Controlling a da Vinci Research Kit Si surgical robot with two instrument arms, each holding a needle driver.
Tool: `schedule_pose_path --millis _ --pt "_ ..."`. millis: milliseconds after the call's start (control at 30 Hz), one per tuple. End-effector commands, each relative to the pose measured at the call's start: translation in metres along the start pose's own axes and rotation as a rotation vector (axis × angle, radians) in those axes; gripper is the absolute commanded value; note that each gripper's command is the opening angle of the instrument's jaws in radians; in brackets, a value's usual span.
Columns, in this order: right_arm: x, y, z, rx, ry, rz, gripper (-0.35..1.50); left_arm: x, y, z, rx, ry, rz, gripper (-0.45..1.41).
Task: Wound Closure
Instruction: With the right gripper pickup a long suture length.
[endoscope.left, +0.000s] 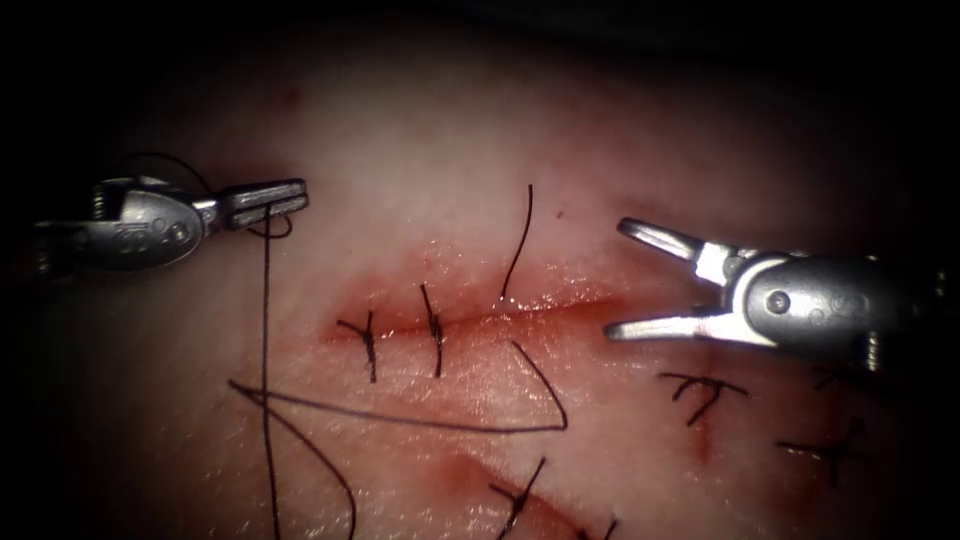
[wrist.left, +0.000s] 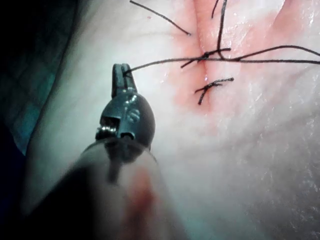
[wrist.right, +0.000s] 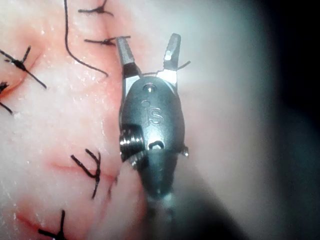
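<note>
In the endoscope view we find the left tool (endoscope.left: 268, 203) clamped on the thread (endoscope.left: 266, 380), left of the cut (endoscope.left: 470, 322); the right tool (endoscope.left: 635, 280) gapes empty at the cut's right end. We cannot locate the needle. The left wrist view confirms that grip. In the right wrist view we read "IS" on the right tool's body.

Tissue (endoscope.left: 420, 150) with cut (endoscope.left: 470, 322), thread (endoscope.left: 400, 418) lying across
</note>
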Motion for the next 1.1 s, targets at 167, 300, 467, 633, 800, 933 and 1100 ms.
schedule_pose_path --millis 167,300,467,633,800,933,1100 --pt "-0.0010 -0.0004 0.0006 0.008 0.006 -0.003 1.24 -0.0030 -0.0006 -0.0017 0.143 -0.148 -0.147 0.79" --pt "-0.0023 -0.0006 -0.0002 0.015 0.009 -0.003 1.21 -0.0047 -0.0011 -0.0070 0.164 -0.173 -0.197 0.93" --pt "-0.0040 -0.0018 -0.0002 0.017 0.012 0.005 1.19 -0.0055 -0.0025 -0.0143 0.193 -0.161 -0.259 0.89" --pt "-0.0052 -0.0028 -0.0001 0.026 0.004 0.011 1.16 -0.0038 -0.0022 -0.0207 0.254 -0.175 -0.359 0.66" --pt "-0.0055 -0.0030 0.0000 0.024 0.004 0.013 1.14 0.0046 0.0037 -0.0179 0.178 0.072 -0.525 0.46" --pt "-0.0057 -0.0034 0.0000 0.025 0.005 0.015 1.13 0.0096 0.0094 -0.0126 0.010 0.201 -0.626 0.44" --pt "-0.0059 -0.0036 0.0001 0.024 0.006 0.017 1.13 0.0118 0.0157 -0.0066 -0.112 0.248 -0.682 0.46"
